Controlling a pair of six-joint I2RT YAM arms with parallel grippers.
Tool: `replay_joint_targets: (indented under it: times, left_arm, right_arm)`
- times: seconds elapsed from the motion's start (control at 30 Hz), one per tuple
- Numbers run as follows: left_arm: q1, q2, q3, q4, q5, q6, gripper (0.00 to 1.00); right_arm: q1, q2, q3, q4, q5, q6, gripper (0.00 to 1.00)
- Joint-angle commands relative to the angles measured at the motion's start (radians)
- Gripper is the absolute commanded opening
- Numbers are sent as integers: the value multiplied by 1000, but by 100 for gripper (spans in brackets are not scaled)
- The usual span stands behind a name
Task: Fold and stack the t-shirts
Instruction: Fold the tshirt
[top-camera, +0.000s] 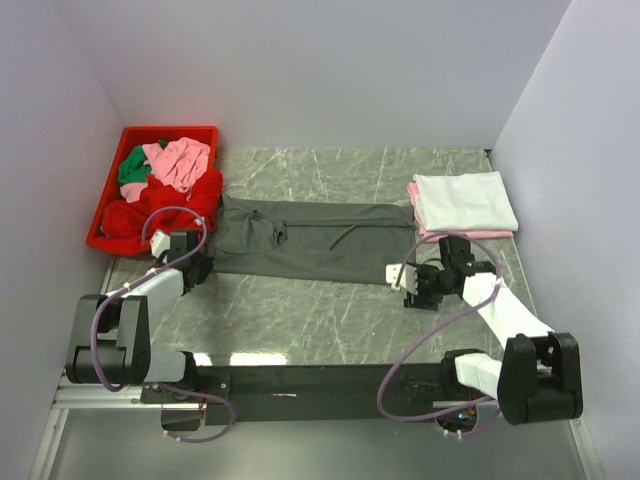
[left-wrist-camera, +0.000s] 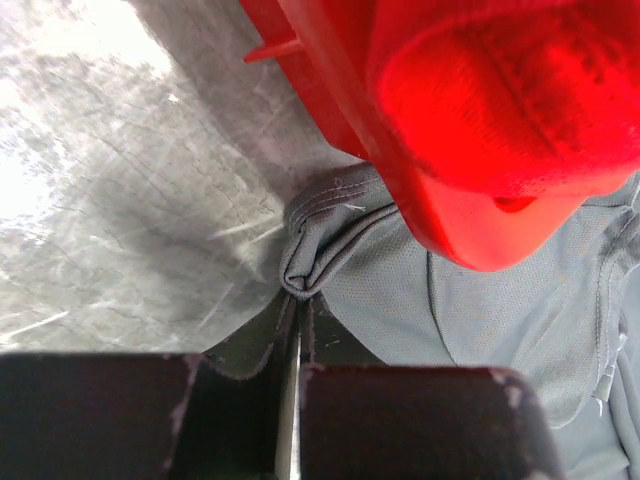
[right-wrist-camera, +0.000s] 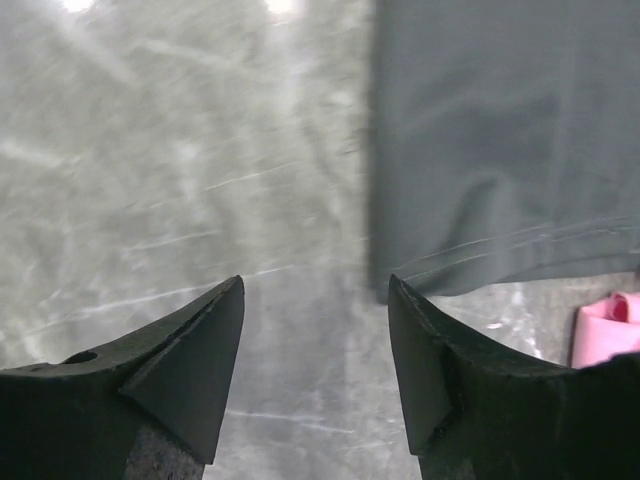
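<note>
A large dark grey t-shirt (top-camera: 310, 238) lies spread lengthwise across the middle of the table. My left gripper (top-camera: 200, 268) is at its near left corner and is shut on a bunched fold of the grey cloth (left-wrist-camera: 310, 262); in the left wrist view the jaws of that gripper (left-wrist-camera: 298, 298) meet on the hem. My right gripper (top-camera: 408, 283) stands open just off the shirt's near right corner (right-wrist-camera: 500, 150), and nothing lies between the fingers of this gripper (right-wrist-camera: 315, 290). A folded white t-shirt (top-camera: 465, 200) rests on a folded pink t-shirt (top-camera: 470, 235) at the right.
A red bin (top-camera: 110, 215) at the back left holds crumpled pink (top-camera: 180, 160), green (top-camera: 133, 167) and red t-shirts (top-camera: 160, 205). The red cloth (left-wrist-camera: 500, 90) hangs over the bin's rim (left-wrist-camera: 340, 110), right above the left gripper. White walls enclose the table.
</note>
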Motion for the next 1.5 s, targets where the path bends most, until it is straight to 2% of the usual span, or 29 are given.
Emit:
replay_joint_targets:
  times: [0.0, 0.17, 0.33, 0.5, 0.6, 0.67, 0.7, 0.8, 0.9, 0.93, 1.07, 1.2, 1.27, 1.4, 1.47]
  left_arm:
    - [6, -33, 29, -10, -39, 40, 5]
    - [6, -53, 22, 0, -12, 64, 5]
    - [6, -54, 21, 0, 11, 80, 6]
    - [8, -80, 10, -2, 31, 86, 5]
    - [8, -88, 12, -10, 46, 89, 5]
    - [8, -94, 12, -14, 56, 87, 4]
    - [8, -99, 12, -17, 62, 89, 4]
    - [8, -122, 0, -31, 88, 83, 2]
    - [11, -159, -13, -71, 128, 78, 1]
    - [12, -172, -17, -86, 143, 78, 1]
    - [12, -293, -71, -187, 212, 66, 1]
    - [12, -401, -115, -281, 304, 43, 1]
    - [12, -453, -151, -312, 356, 23, 1]
    - [-17, -504, -175, -381, 447, -17, 1]
    - [-18, -528, -151, -411, 432, -19, 1]
  right_arm:
    - [14, -68, -46, -22, 25, -144, 66]
    - [43, -2, -40, 68, 82, -77, 65]
    - [124, 52, -54, 204, 151, -3, 64]
    - [172, 133, -46, 291, 227, 64, 59]
    - [185, 174, -45, 315, 282, 75, 50]
    - [190, 191, -43, 308, 305, 78, 36]
    - [190, 193, -45, 303, 310, 78, 23]
    - [190, 171, -57, 282, 309, 86, 0]
    - [188, 110, -60, 207, 275, 97, 0]
    - [187, 87, -60, 135, 266, 98, 0]
    - [187, -121, -99, -94, 237, 39, 0]
    - [185, -293, -141, -313, 272, -23, 0]
    - [179, -377, -154, -311, 327, 60, 0]
    - [133, -415, -123, -372, 330, -3, 0]
    - [133, -381, -97, -406, 297, -3, 0]
